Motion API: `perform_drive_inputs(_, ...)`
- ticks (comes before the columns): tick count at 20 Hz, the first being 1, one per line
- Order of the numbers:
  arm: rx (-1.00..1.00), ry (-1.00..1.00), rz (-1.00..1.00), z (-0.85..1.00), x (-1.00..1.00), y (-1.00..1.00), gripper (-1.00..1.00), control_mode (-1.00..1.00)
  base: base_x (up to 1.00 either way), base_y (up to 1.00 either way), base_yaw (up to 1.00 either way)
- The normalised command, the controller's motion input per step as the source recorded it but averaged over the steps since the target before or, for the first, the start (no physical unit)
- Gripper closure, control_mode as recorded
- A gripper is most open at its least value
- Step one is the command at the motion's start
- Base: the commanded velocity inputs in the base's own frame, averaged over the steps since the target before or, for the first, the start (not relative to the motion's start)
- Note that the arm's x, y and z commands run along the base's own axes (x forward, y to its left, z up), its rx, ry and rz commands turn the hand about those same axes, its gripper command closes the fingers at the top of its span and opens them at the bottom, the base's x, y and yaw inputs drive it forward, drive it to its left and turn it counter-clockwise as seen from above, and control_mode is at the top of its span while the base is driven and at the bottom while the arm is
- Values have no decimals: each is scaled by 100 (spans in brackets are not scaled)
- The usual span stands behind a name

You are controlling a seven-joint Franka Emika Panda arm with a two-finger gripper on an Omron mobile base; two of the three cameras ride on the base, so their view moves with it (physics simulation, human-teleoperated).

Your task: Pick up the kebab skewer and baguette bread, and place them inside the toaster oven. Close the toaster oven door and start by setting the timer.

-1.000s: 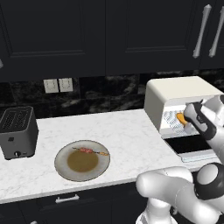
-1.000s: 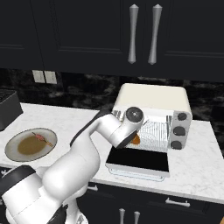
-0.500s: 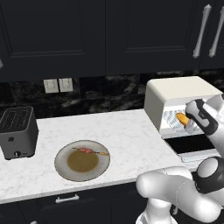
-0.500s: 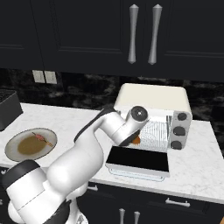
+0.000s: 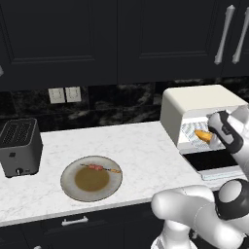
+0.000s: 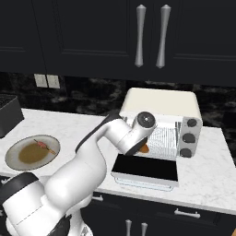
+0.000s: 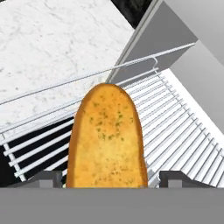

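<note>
Baguette bread (image 7: 107, 138): orange-golden loaf, lower centre of the hand view, flanked by the two dark fingertips (image 7: 41, 178) of the gripper (image 7: 107, 181), which grasped it. It sat over the wire rack (image 7: 175, 127) at the mouth of the toaster oven (image 5: 194, 104), at the right edge of the left base view, where the loaf (image 5: 203, 135) showed just inside the opening.

Toaster oven door (image 6: 146, 168): folded down flat, lower centre of the right base view, below the gripper.

Kebab skewer (image 5: 100, 168): lay across the far side of a round plate (image 5: 68, 185), lower left of centre in the left base view, well apart from the oven.

Tabletop (image 5: 121, 146): white marble.

Dark toaster (image 5: 18, 146): at its left end.
</note>
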Motion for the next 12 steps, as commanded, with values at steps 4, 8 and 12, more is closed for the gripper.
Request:
perform_drive_inputs(4,-3,-5,0,0,-32,0,-100,-100,0,0,0)
perform_drive_inputs(8,0,-1,0,11,-2,0,-100,-100,0,0,0)
perform_drive_inputs(12,0,-5,0,68,-29,10,-100,-100,0,0,0)
